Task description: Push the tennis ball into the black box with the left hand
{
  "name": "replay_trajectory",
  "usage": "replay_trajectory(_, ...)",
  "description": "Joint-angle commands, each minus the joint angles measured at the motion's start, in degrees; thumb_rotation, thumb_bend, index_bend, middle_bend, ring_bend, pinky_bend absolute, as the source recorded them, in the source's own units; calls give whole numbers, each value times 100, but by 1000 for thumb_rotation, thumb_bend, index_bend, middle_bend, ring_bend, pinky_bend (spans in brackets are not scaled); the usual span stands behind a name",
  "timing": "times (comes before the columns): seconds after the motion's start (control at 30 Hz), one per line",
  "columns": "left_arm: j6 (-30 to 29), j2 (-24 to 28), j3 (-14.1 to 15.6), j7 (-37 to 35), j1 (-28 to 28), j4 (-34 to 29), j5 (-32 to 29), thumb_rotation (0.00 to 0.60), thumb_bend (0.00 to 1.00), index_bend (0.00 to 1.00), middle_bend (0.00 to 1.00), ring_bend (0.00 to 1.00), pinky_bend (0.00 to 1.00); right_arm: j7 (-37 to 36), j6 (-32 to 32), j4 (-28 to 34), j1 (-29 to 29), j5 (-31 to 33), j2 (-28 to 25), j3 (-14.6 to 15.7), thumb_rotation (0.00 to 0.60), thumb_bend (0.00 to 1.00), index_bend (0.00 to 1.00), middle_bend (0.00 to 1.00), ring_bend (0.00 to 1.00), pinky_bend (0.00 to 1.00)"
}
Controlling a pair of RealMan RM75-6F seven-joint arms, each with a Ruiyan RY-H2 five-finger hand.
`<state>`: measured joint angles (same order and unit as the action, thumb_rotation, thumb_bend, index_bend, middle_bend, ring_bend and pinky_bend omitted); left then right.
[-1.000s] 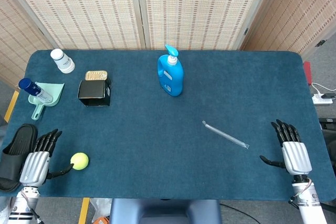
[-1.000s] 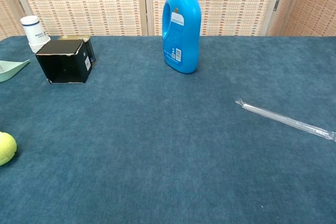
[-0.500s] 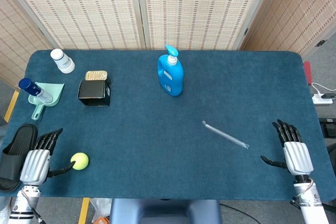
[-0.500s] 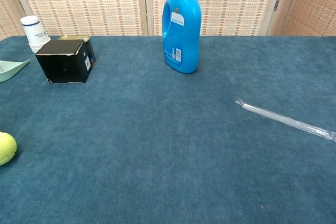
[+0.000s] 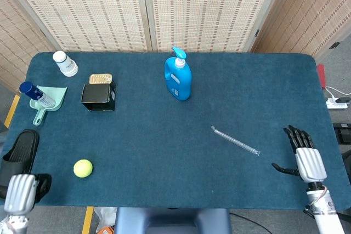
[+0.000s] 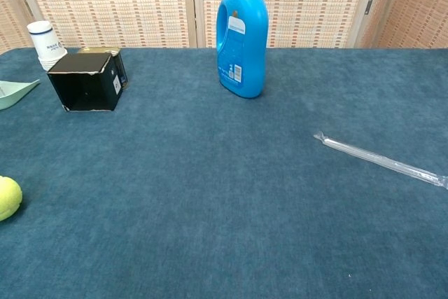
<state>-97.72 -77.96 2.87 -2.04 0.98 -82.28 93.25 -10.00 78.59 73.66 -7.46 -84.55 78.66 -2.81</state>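
Looking over our blue table (image 5: 164, 146), we take things from largest down. A blue detergent bottle (image 5: 178, 78) stands upright near the far middle. Our right hand (image 5: 306, 160) lies at the near right edge with fingers spread and apart, holding nothing. Our left hand (image 5: 21, 193) sits at the near left corner, off the table's edge; its black fingers show curled beside its silver back. Just beside it a black slipper (image 5: 21, 152) overhangs the left edge. The black box (image 5: 98, 96) lies on its side at the far left, its open mouth facing us in the chest view, with a gold tin (image 5: 100, 79) touching its far side. A mint dustpan (image 5: 45, 100) with a blue-capped bottle (image 5: 35, 95) on it is left of the box, and a stack of white paper cups stands beyond. A clear straw wrapper (image 5: 236, 141) lies right of centre. The tennis ball (image 5: 83, 168) rests on the near left of the table, apart from our left hand and well short of the box.
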Motion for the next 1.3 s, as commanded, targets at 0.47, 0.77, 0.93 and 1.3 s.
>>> replay_trajectory(0.47,307,-2576,448,-175,367,3504,434,600,678,1000,1000,1000,1000,36,-73,3,-30,-15,1,33,600,0,0,0,0,0)
replay_trajectory(0.77,637,-2824,231,-123,54,3654,309,600,674,1000,1000,1000,1000,123,-138,35,-54,22,8,32,600,0,0,0,0,0)
replay_trajectory(0.93,875,-2858,10,-183,-167,3768,121,600,675,1000,1000,1000,1000,122,-156,37,-54,47,0,28,600,0,0,0,0,0)
replay_trajectory(1.3,1072,-2878,-196,-12,-585,3525,39,600,674,1000,1000,1000,1000,191,-180,39,-53,84,19,25,600,0,0,0,0,0)
